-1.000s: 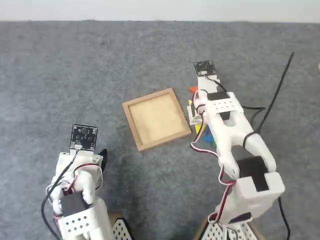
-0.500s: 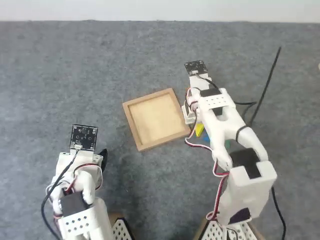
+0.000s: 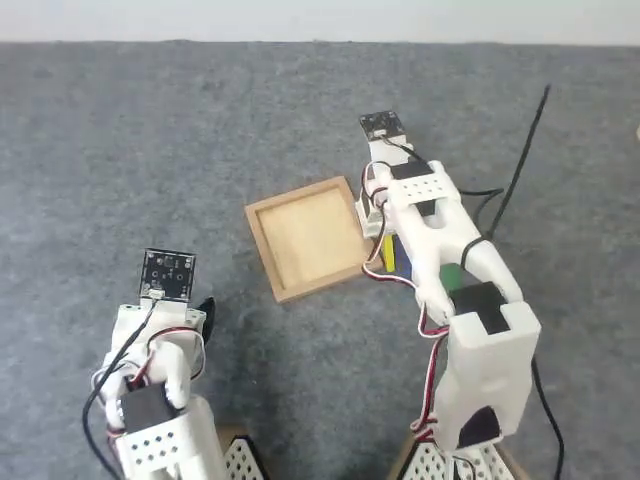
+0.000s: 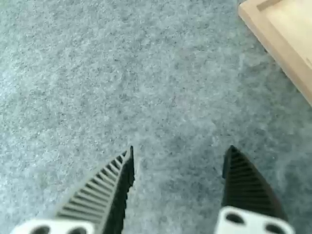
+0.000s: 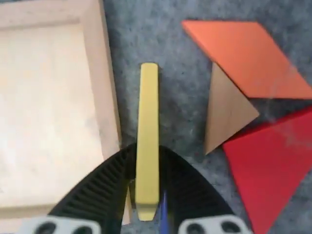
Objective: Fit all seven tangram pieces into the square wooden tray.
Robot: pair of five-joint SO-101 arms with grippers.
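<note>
Where the high view looked down on the grey worktop, we logged the square wooden tray lying askew near the middle. The right arm reached along the tray's right edge. The left arm sat well apart, low on the left.

Left wrist view: left gripper above the worktop, fingers spread wide, a tray corner off to one side.

Right wrist view: right gripper clamped on a yellow piece, which stood on edge just outside the tray's wall. Beyond it an orange parallelogram, tan triangle and red triangle lay packed close together on the worktop.
</note>
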